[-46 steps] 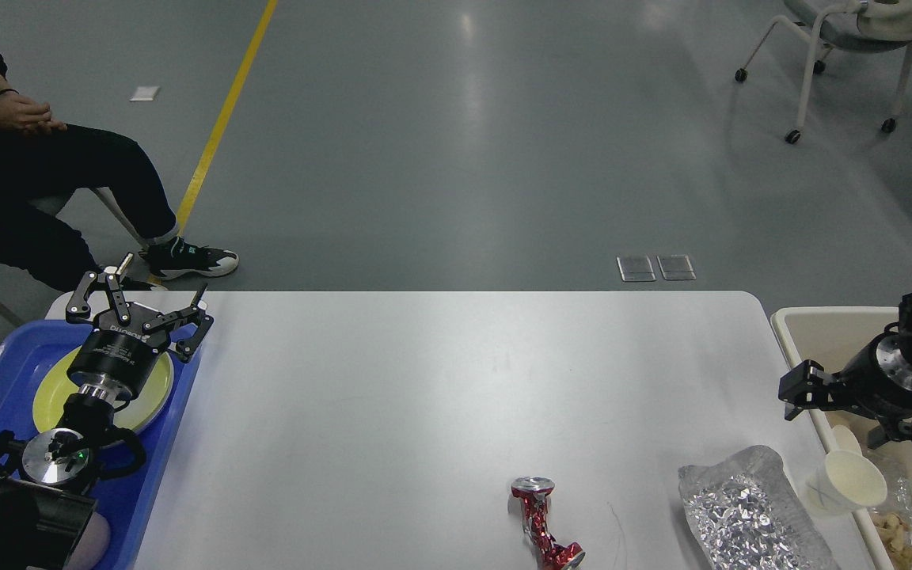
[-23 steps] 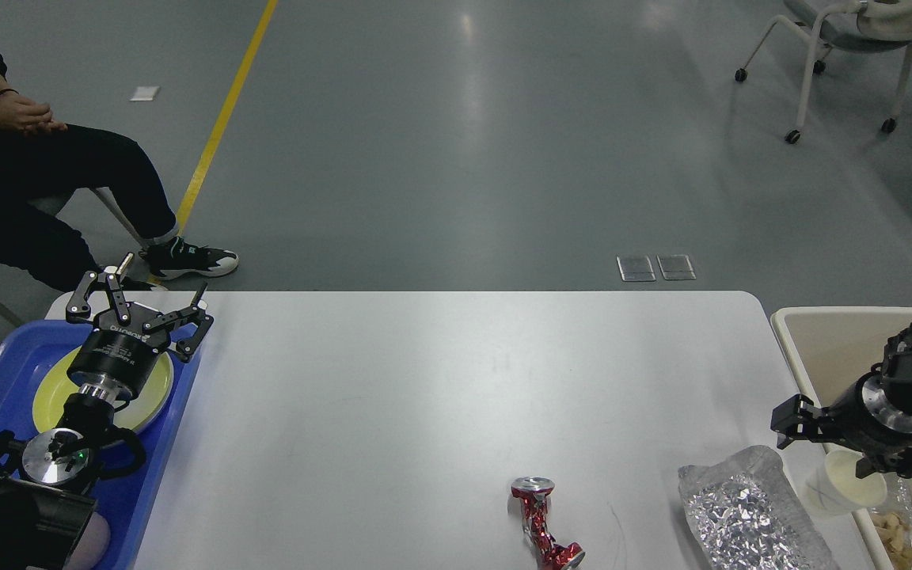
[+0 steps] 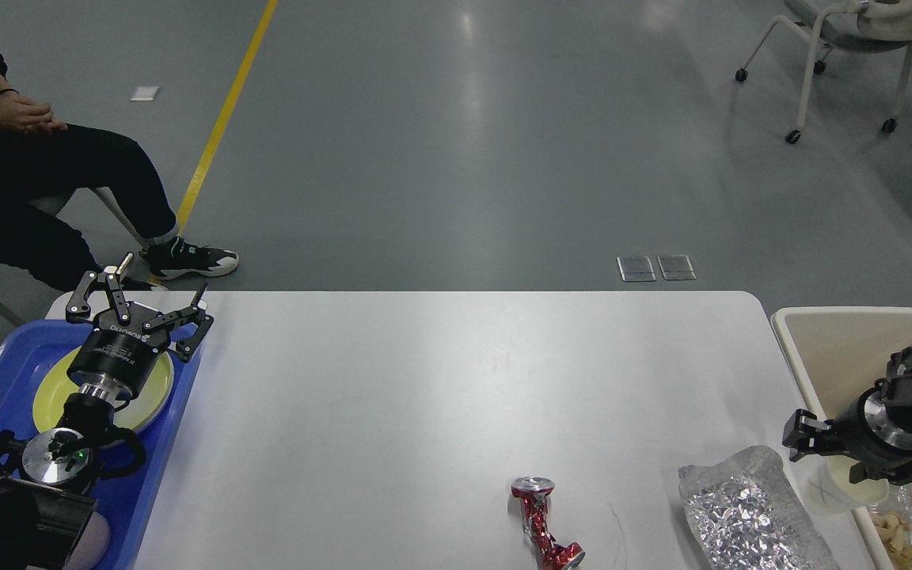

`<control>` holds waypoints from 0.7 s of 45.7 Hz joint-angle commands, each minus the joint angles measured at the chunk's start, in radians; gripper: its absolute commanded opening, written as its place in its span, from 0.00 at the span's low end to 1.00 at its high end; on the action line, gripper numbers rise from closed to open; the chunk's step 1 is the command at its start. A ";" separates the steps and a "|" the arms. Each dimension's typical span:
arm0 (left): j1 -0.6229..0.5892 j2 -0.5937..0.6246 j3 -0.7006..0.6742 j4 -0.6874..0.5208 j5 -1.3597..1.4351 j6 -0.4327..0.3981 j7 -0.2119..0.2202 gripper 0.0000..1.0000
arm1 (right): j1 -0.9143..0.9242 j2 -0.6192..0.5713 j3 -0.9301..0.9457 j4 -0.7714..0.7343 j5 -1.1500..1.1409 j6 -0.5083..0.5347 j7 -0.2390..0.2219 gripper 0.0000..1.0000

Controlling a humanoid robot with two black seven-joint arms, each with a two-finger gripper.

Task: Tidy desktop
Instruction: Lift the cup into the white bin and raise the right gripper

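The white desktop [image 3: 456, 372] holds a crushed red can [image 3: 545, 524] and a crumpled silver foil bag [image 3: 749, 511] near its front right. My left gripper [image 3: 139, 305] is open and empty, held above a yellow plate [image 3: 151, 388] in the blue tray [image 3: 9, 360] at the desktop's left end. My right gripper [image 3: 832, 455] hangs over the beige bin [image 3: 844, 340] at the right edge, its two fingers apart, just above a white paper cup [image 3: 832, 491] that lies in the bin. The arm partly hides the cup.
A clear snack bag [image 3: 895, 529] lies in the bin beside the cup. A seated person [image 3: 36, 190] is beyond the table's far left corner. A wheeled chair [image 3: 844, 47] stands far back on the right.
My right gripper has dropped lower over the bin's front part and now covers part of the white cup. The left arm, can and foil bag have not moved.
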 commanded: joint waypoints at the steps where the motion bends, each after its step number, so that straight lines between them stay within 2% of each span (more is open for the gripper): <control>1: 0.000 0.000 0.000 0.000 -0.001 0.000 0.000 0.97 | -0.002 -0.003 -0.011 0.005 0.015 0.004 -0.001 0.00; 21: 0.000 0.000 0.000 0.000 0.000 0.000 0.000 0.97 | 0.017 -0.037 -0.021 0.010 0.016 -0.006 0.000 0.00; 26: 0.001 0.000 0.000 0.000 -0.001 0.000 0.000 0.97 | 0.109 -0.075 -0.034 0.059 0.015 0.004 0.000 0.00; 32: 0.001 0.000 0.000 0.000 -0.001 0.000 0.000 0.97 | 0.315 -0.152 -0.077 0.165 0.010 0.008 0.002 0.00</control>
